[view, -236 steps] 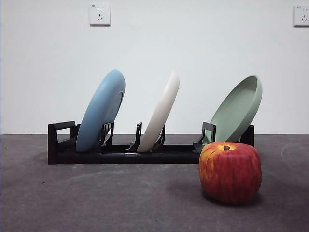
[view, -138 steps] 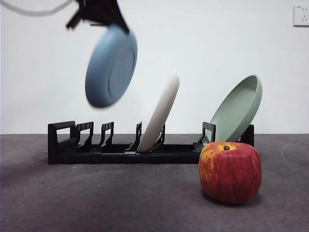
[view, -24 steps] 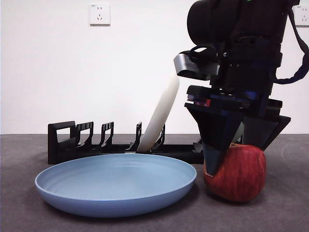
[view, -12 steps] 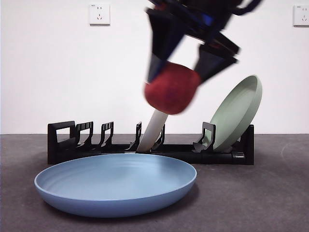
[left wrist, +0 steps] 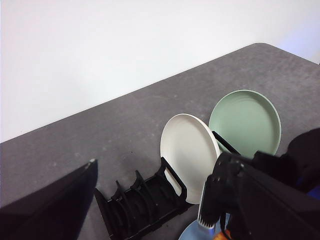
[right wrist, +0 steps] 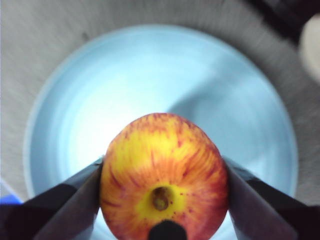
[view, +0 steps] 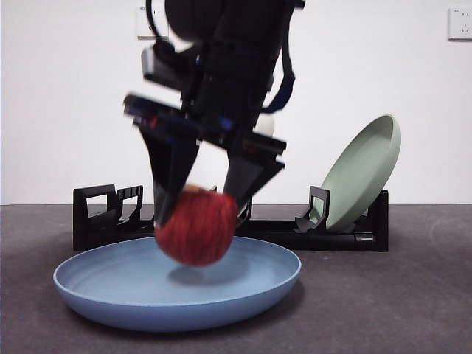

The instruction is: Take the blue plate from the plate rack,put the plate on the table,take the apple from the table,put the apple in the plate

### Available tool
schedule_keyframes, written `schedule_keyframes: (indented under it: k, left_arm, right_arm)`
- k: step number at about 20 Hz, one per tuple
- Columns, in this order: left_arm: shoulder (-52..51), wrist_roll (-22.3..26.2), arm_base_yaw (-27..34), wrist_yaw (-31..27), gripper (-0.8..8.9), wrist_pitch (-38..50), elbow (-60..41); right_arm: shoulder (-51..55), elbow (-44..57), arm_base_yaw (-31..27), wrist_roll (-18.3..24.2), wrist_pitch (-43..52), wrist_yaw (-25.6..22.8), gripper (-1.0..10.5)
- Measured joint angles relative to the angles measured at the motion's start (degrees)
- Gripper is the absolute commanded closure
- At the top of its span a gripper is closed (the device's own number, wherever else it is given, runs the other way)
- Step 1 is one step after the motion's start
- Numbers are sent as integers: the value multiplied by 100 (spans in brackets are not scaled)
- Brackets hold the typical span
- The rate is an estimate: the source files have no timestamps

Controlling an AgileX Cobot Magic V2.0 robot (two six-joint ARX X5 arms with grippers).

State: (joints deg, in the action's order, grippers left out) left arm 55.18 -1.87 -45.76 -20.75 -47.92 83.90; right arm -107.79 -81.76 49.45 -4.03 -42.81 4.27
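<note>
On a dark grey bench (view: 413, 310) set against a white wall (view: 66, 96), a robot arm (view: 221, 44) comes down from above, large and black. Low on the bench, nearest the camera, lies the blue plate (view: 110, 295), a wide shallow dish resting flat with its hollow upward. Behind it runs the plate rack (view: 96, 214), long, low and black, with a squared loop handle at one end. The slots beside that handle stand without plates. A cream-white plate (left wrist: 187, 150) leans in the middle of the rack, mostly hidden by the arm in the front view. A pale green plate (view: 365, 169) leans at the far end of the rack, away from the handle.

The right claw (view: 200, 214) is clamped on the apple (view: 196, 227), one black jaw pressed to each side of the fruit. The apple is red with yellow streaks and hangs just above the middle of the blue plate, a shadow beneath it; it does not touch the plate. From the right wrist view the apple shows its stem (right wrist: 160, 198), with the plate spread wide under it.

The left claw is raised well above the rack; its two dark jaws stand wide open.
</note>
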Motion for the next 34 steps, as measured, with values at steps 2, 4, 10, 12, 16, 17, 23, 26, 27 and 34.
schedule_keyframes:
  k: [2, 4, 10, 12, 16, 17, 23, 26, 27, 34]
  left_arm:
    - [0, 0, 0, 0, 375, -2, 0]
    - [0, 0, 0, 0, 375, -9, 0]
    - [0, 0, 0, 2, 375, -144, 0]
    - [0, 0, 0, 0, 375, -175, 0]
    - [0, 0, 0, 2, 375, -271, 0]
    - [0, 0, 0, 2, 375, -315, 0]
    - [0, 0, 0, 2, 375, -420, 0]
    - [22, 0, 0, 13, 375, -518, 0]
    - [35, 0, 0, 13, 375, -553, 0]
    - [203, 35, 0, 52, 788, -793, 0]
  right_arm:
    - [-107, 0, 20, 0, -2, 0, 958]
    - [-153, 0, 33, 20, 0, 0, 958]
    - [-260, -31, 70, 105, -72, 0, 637]
    - [-260, -31, 96, 107, -98, 0, 396]
    - [-264, -31, 111, 109, -140, 4, 339]
    - [-264, -31, 116, 109, -146, 7, 339]
    - [-17, -31, 118, 83, -315, 13, 349]
    - [892, -31, 116, 83, -433, 0, 352]
    - [1244, -33, 116, 83, -468, -2, 353]
    - [3442, -33, 17, 81, -767, -717, 849]
